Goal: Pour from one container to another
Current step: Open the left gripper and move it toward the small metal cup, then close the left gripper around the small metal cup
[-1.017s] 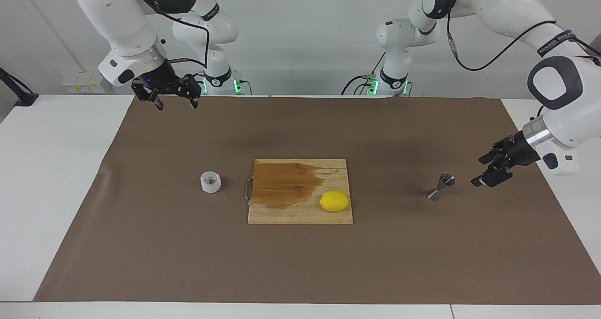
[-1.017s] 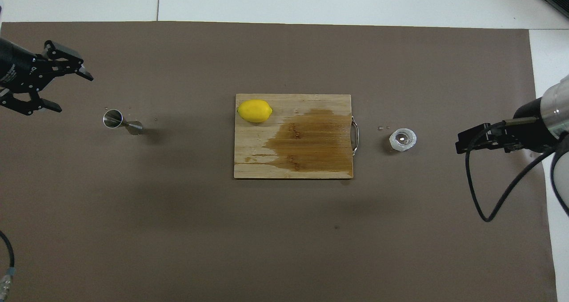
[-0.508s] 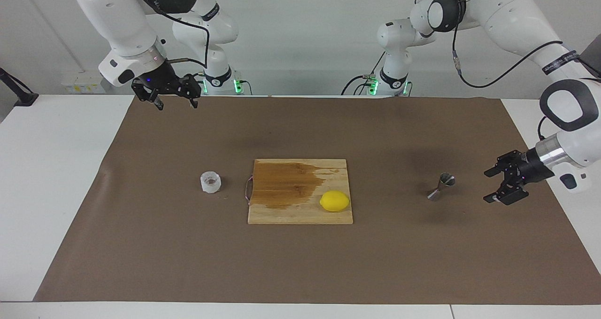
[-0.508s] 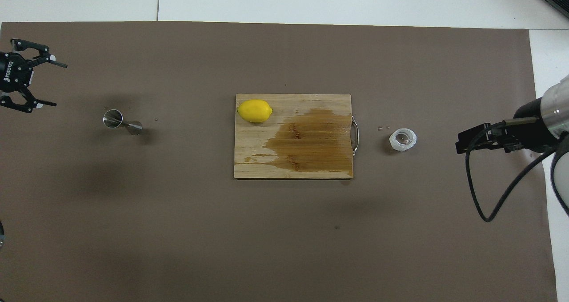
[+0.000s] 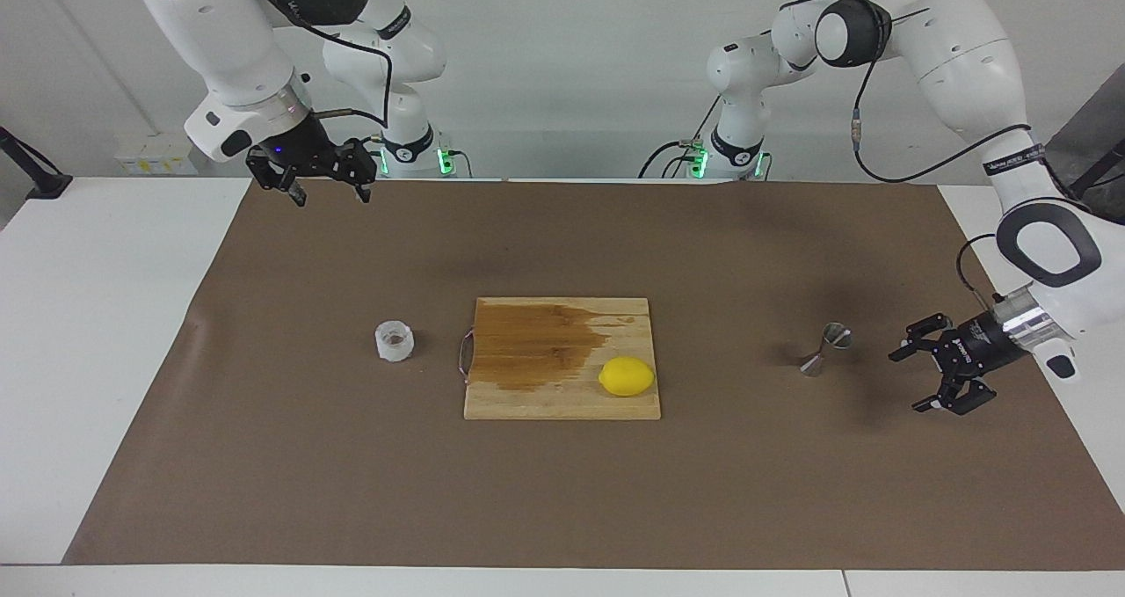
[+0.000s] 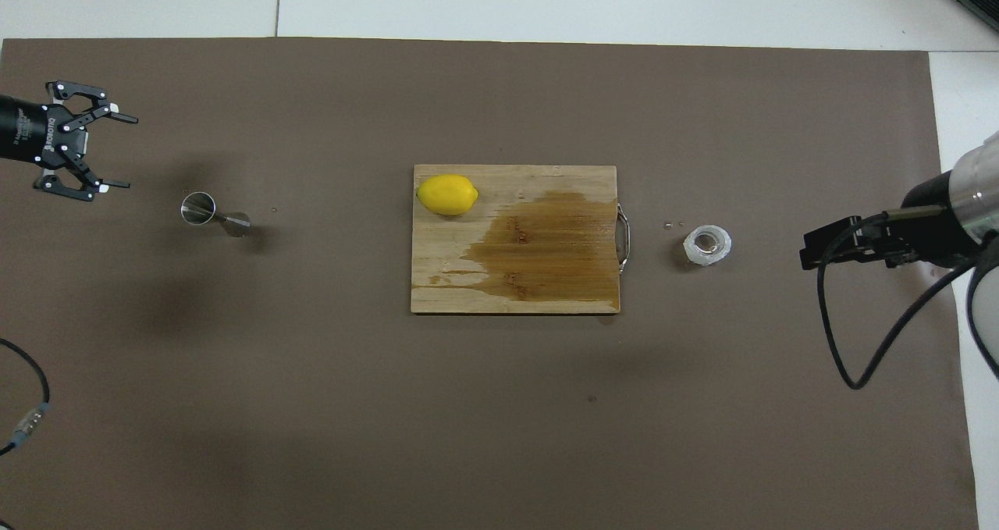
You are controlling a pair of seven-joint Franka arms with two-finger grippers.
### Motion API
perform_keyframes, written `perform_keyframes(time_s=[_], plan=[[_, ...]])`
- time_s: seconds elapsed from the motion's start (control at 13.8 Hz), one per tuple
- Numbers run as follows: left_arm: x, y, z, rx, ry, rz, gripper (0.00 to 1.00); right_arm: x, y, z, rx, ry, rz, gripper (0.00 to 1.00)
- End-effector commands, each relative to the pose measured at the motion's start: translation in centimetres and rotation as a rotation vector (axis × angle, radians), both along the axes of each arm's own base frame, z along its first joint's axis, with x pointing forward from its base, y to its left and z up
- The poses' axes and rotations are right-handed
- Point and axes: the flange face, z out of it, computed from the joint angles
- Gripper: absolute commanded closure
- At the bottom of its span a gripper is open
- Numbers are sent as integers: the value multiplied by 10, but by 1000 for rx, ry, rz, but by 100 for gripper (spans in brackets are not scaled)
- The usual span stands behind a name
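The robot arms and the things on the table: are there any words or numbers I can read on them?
"ROBOTIQ": white letters on the left gripper, seen sideways.
Band on the left arm: white lettering, too small to read.
Jigger, plastic cup, lemon, cutting board: no writing visible.

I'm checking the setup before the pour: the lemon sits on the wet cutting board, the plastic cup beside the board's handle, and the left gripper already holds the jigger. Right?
Not quite: the left gripper holds nothing. The facing view shows its jaws open, apart from the jigger. The rest stands.
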Motion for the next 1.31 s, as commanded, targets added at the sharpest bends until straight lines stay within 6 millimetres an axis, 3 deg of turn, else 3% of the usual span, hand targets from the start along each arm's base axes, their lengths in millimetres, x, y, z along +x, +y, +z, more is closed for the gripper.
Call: perform_keyframes(time_s=[0.0, 0.44, 1.09, 1.16, 1.23], plan=[[-37, -9, -6, -51, 27, 75, 0, 0, -2, 2, 19, 8, -15, 0], [-80, -38, -44, -154, 80, 151, 0, 0, -2, 2, 19, 8, -15, 0], [-106, -65, -61, -293, 53, 223, 0, 0, -2, 2, 19, 8, -15, 0], [-106, -67, -63, -299, 55, 227, 14, 0, -2, 2, 19, 8, -15, 0], [-106, -66, -62, -310, 53, 240, 50, 0, -2, 2, 19, 8, -15, 0]])
